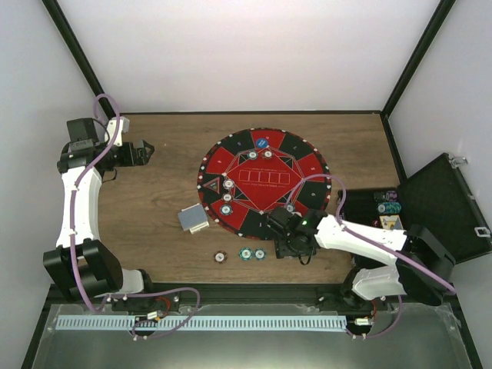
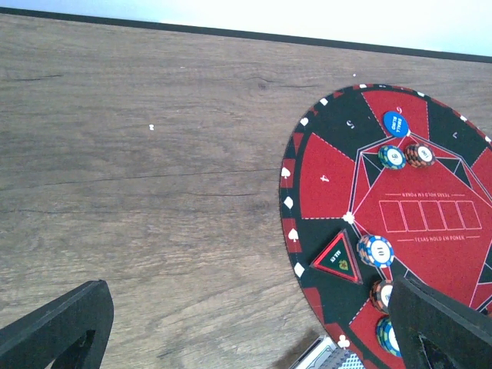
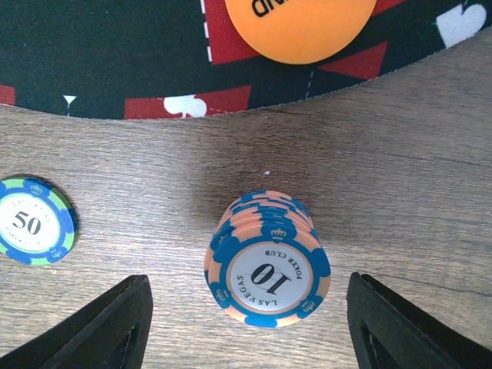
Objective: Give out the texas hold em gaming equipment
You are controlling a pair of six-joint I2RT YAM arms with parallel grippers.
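Broadly, the bench [image 1: 154, 223] is dominated by the round red-and-black mat [image 1: 265, 181], on which several chips are laid, and an orange disc [image 3: 300, 23] is seen at its near rim. The black case [image 1: 442, 207] is lain open at the right. A deck of cards [image 1: 193, 219] is placed just beside the mat's near-left edge.

A stack of 10-value chips [image 3: 267, 269] is stood on bare wood just off the mat, with a single 50 chip [image 3: 34, 219] near it.

The stack is neatly aligned, but toppling is judged the main risk. If it is pinched off-centre, or only its upper chips are caught, the pile could be sheared and scattered, and the 50 chip could be knocked by a finger.

The right arm [image 1: 361, 238] is stretched low toward the mat's near edge. Its jaws are held apart, 1 finger either side of the stack, touching nothing. The left arm [image 1: 77, 200] is folded back at the far left, its jaws spread wide and empty above the wood.
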